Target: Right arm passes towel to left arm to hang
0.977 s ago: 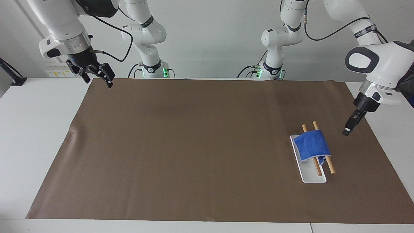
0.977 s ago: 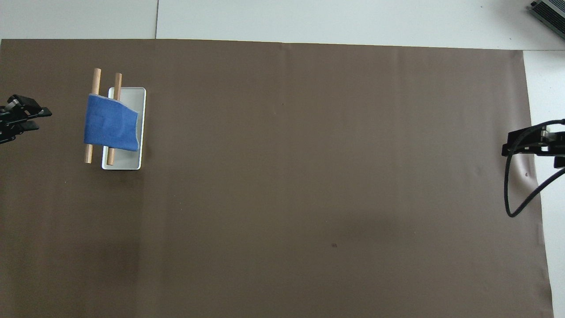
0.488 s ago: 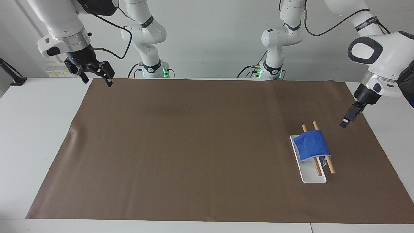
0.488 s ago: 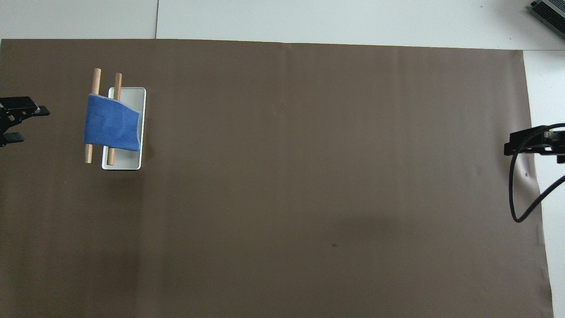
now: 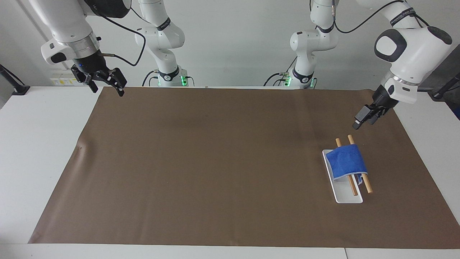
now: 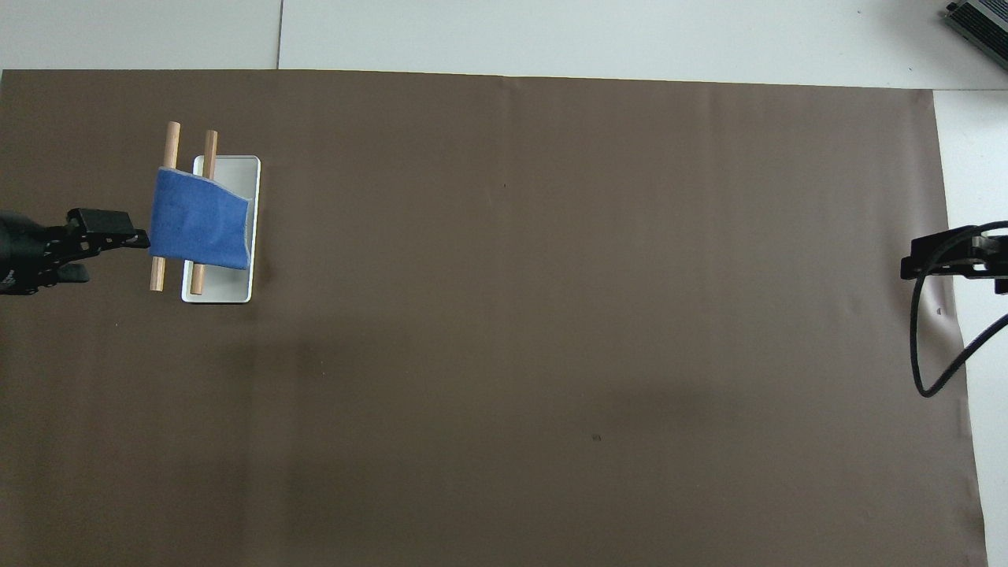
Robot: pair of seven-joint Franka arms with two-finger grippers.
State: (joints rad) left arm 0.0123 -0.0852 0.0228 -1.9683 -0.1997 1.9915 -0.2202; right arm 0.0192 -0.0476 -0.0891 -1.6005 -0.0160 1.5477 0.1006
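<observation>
Left gripper [image 5: 363, 120] — empty, opening unclear — hangs above soft blue towel [image 5: 346, 162] draped over wooden dowels [image 5: 366, 185].

Left pincer [image 5: 363, 119] raised, tilted down, empty, right pincer [image 5: 104, 82] raised — fingers spread, empty, arm waiting

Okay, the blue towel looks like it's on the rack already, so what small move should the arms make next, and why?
Probably just pull the left gripper up and away to rest. The towel is draped over both wooden rods of the white rack, and neither gripper holds it. The left gripper hangs in the air above the brown mat, clear of the towel, while the right gripper waits at the right arm's end.
</observation>
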